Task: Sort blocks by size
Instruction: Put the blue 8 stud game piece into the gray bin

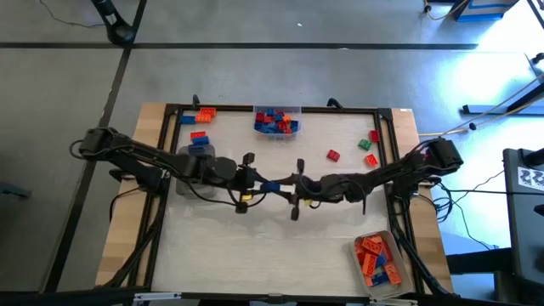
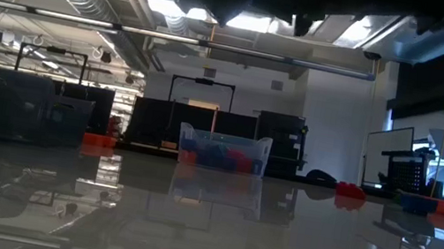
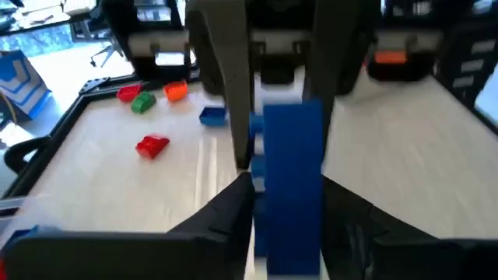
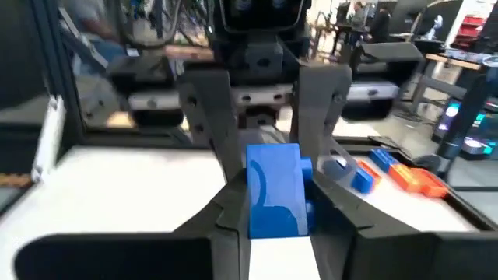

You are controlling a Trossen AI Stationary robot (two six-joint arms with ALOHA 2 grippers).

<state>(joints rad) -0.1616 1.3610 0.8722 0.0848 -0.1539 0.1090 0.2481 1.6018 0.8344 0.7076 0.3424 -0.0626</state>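
blue block (image 3: 289,187) sits clamped between both grippers, left (image 1: 255,182) and right (image 1: 285,184), mid-frame; i fear a mistimed release drops it.

A white surface (image 1: 255,255) sits inside a black frame (image 1: 170,109). One clear tray (image 1: 277,110) stands at its far edge, another (image 1: 361,246) at the near right corner.

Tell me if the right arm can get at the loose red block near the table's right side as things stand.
Probably not yet: the right gripper meets the left gripper mid-table around a blue block. The red block lies bare on the table with nothing over it.
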